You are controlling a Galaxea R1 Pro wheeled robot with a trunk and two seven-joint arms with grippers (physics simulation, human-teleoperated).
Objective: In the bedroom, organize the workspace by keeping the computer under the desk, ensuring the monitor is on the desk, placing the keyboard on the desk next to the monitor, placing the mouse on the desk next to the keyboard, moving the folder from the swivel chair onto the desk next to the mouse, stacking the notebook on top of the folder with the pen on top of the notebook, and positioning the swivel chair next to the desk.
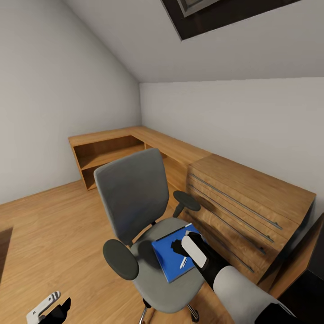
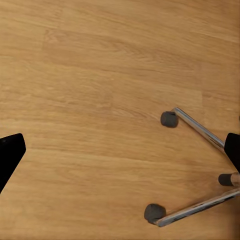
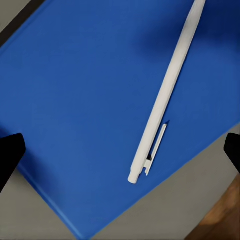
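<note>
One slim white pen (image 3: 165, 95) lies on one flat bright-blue folder (image 1: 168, 256) on the grey swivel chair (image 1: 135, 198), right gripper (image 1: 182, 246) hovering above, fingers spread; left gripper (image 1: 49, 308) low, state unclear.

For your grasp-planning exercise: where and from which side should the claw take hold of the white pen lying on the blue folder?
Grip the pen mid-barrel, clear of its clip end, coming straight down from above with the fingers across its length. It lies flat on the folder, slim and long, so probably only its two long sides offer a hold.

Pen (image 3: 165, 95) on blue folder (image 3: 85, 100), chair seat (image 1: 173, 292)
</note>
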